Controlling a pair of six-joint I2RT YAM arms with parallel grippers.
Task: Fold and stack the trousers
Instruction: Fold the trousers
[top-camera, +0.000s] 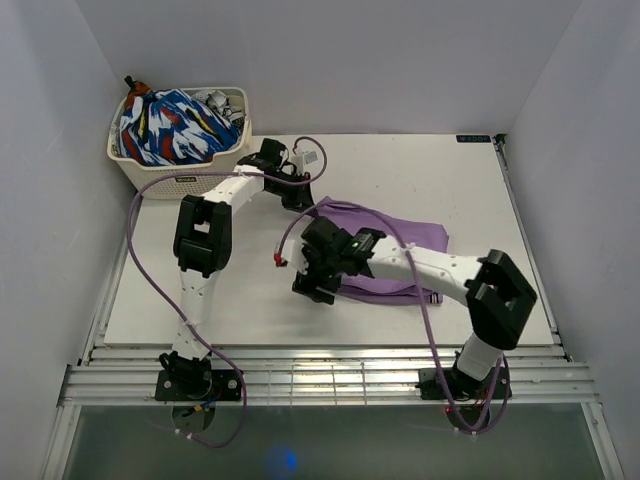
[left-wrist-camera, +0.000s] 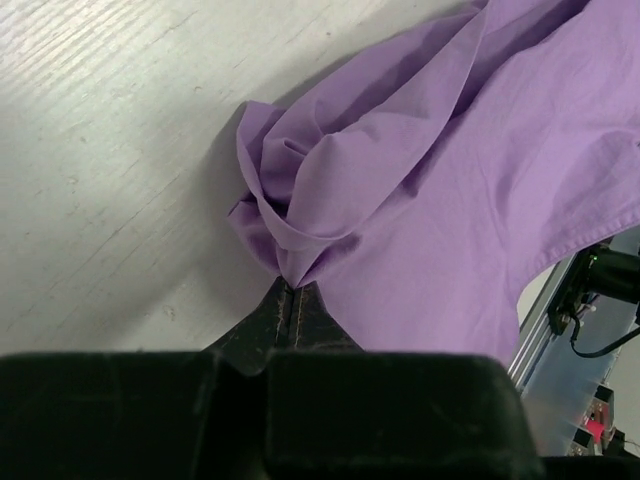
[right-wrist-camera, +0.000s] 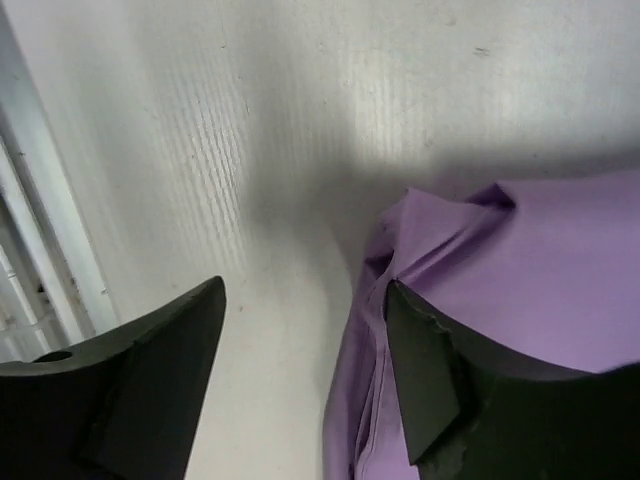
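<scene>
Close in with the right gripper (right-wrist-camera: 305, 300): spread wide, holding nothing, poised at the near-left end of the lilac-purple soft fabric trousers (top-camera: 410, 232). Lying bunched on the white table (top-camera: 400, 165), running lengthways left to right. Further back, pinched tight at the far-left corner fold by the left gripper (left-wrist-camera: 287, 300). Farthest off, spotting a cream perforated plastic basket (top-camera: 180, 182) stuffed with a blue, white and red patterned garment (top-camera: 175, 130).

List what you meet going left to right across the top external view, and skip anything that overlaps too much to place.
Laundry basket → left tool → trousers → right arm's elbow
</scene>
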